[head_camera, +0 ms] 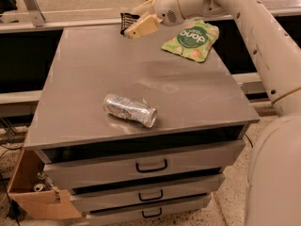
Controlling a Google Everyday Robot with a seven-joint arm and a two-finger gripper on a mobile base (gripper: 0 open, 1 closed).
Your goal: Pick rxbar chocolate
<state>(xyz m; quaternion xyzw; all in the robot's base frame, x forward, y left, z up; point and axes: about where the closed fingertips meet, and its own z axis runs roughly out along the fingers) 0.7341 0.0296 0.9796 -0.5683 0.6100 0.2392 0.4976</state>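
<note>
The rxbar chocolate (125,19), a small dark-wrapped bar, sits between the fingers of my gripper (131,25) at the far edge of the metal cabinet top (94,74). The gripper is shut on the bar and holds it well above the surface, left of the green snack pouch (192,40). My white arm reaches in from the upper right. The crushed silver can (130,110) lies on its side near the front of the top, well away from the gripper.
The cabinet has three drawers with dark handles (151,166) below the top. An open cardboard box (33,192) stands on the floor at the lower left. My white base (275,173) fills the right side. A rail runs behind the cabinet.
</note>
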